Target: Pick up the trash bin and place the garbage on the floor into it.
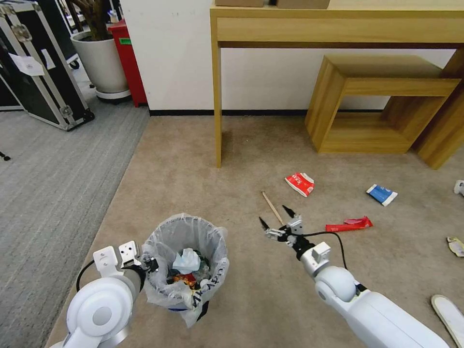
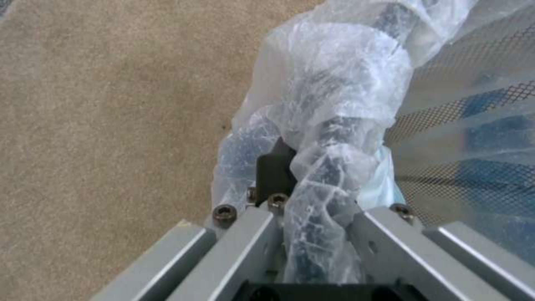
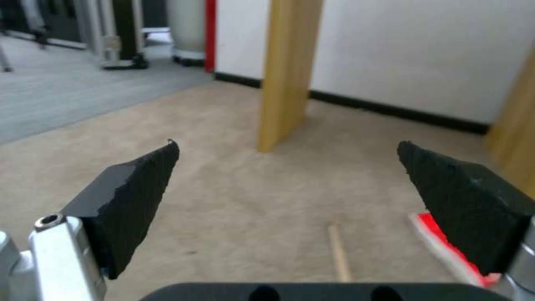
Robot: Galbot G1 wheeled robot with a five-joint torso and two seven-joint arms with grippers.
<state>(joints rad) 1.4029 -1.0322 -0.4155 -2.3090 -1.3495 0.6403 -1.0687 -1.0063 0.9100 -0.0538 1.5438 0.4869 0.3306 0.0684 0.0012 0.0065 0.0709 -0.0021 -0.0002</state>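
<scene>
The trash bin, black with a crinkly white bag and litter inside, is at my lower left on the beige floor. My left gripper is shut on its bag-wrapped rim, seen close in the left wrist view. My right gripper hangs open just above the near end of a wooden stick; the stick lies between the fingers. Other garbage lies beyond and to the right: a red-white carton, a red wrapper, a blue-white packet and a white slipper.
A wooden desk leg stands straight beyond the right gripper, with a low wooden shelf to its right against the wall. Grey ribbed carpet, a black case and a white planter are on the left.
</scene>
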